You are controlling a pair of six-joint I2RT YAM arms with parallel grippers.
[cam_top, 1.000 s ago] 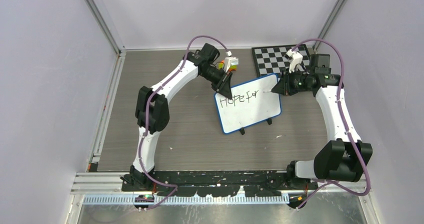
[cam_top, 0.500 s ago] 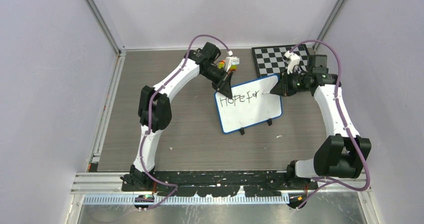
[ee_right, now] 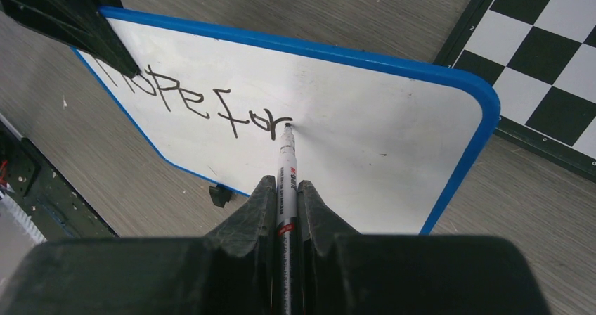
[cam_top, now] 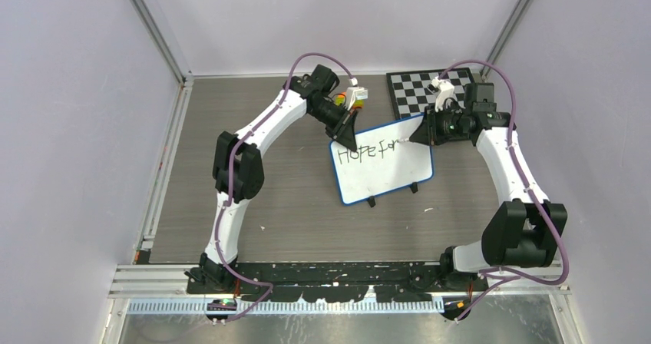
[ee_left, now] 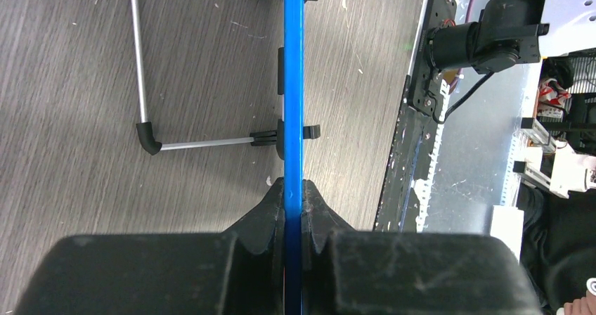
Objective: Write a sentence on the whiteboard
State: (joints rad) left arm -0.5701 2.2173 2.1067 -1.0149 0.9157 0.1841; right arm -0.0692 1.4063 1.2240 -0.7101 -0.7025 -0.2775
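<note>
1. Pale lilac walls close in a grey wood-grain worktop (cam_top: 269,190). A black-and-white checkered board (cam_top: 418,89) lies at its far right corner.
2. Compared with a second ago, the right arm has swung inward. Its elbow sits further left and its wrist has drawn closer to the upper right corner of the whiteboard (cam_top: 384,173). The left arm and the whiteboard lie as they did, and the writing (ee_right: 204,107) reads the same: "HOPE For".
3. The whiteboard sits mid-worktop, turned at a slant and just in front of the checkered board, between the two grippers. A thin metal stand leg (ee_left: 204,143) with a black foot shows behind it in the left wrist view.
4. The left gripper (ee_left: 293,188) is clamped narrow on the whiteboard's blue rim (ee_left: 292,83) at the upper left corner. The rim runs edge-on between its fingers.
5. The right gripper (ee_right: 284,185) is closed tight around a marker (ee_right: 286,162), at the whiteboard's upper right. The marker's tip touches the white surface at the end of the last "r".
</note>
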